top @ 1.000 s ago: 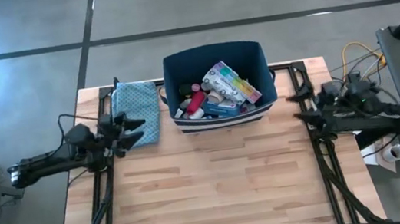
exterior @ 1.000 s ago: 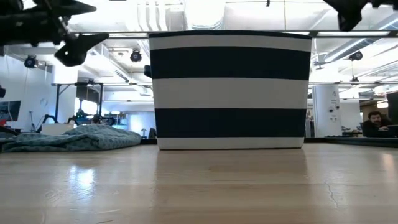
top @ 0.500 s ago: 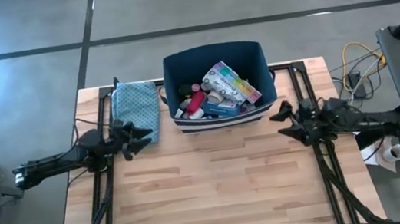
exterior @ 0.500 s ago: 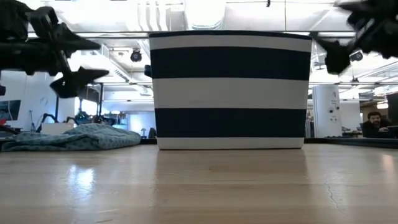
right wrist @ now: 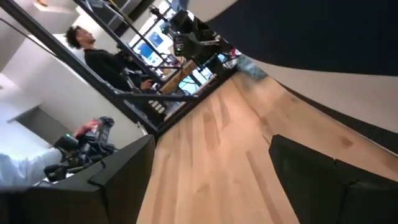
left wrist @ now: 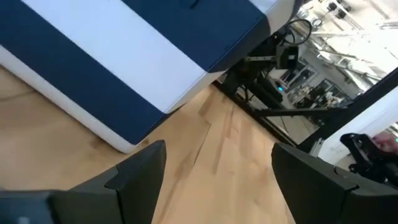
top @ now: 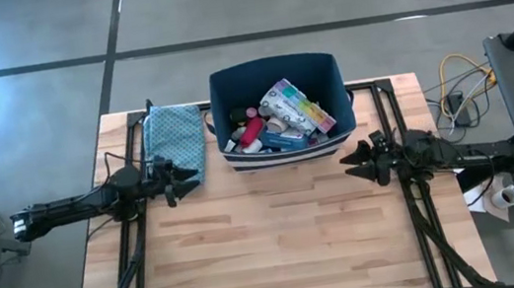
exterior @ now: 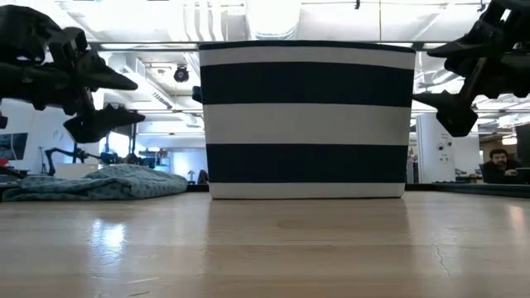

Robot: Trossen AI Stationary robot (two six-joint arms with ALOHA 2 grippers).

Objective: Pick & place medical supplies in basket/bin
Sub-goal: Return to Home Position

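In the high view, the basket/bin (top: 216,110) is seen at the far middle of the table (top: 281,250), and the medical supplies (top: 270,132) are piled inside it, with the multicoloured pill organiser (top: 297,106) laid on top toward the far right. The blue patterned cloth (top: 177,140) is spread just left of the bin. The left gripper (top: 182,181) is held at the near edge of the cloth, pointed right, and the right gripper (top: 353,158) is held beside the bin's near right corner, pointed left; neither is touching the bin, and nothing is carried by either. In the low view, the bin's striped wall (exterior: 306,124) is shown standing on the table, the cloth (exterior: 99,184) is heaped to its left, and both grippers are raised above the tabletop, the left one (exterior: 132,101) on the left and the right one (exterior: 426,76) on the right, each with its jaws spread. A person (exterior: 499,161) is seated in the room at far right. In the left wrist view, the fingers (left wrist: 140,171) are parted wide over bare wood, with the bin's corner (left wrist: 124,68) ahead. In the right wrist view, the fingers (right wrist: 323,171) are likewise parted wide and empty, the bin's wall (right wrist: 323,56) is seen to one side, and a person (right wrist: 93,53) is visible beyond the table.
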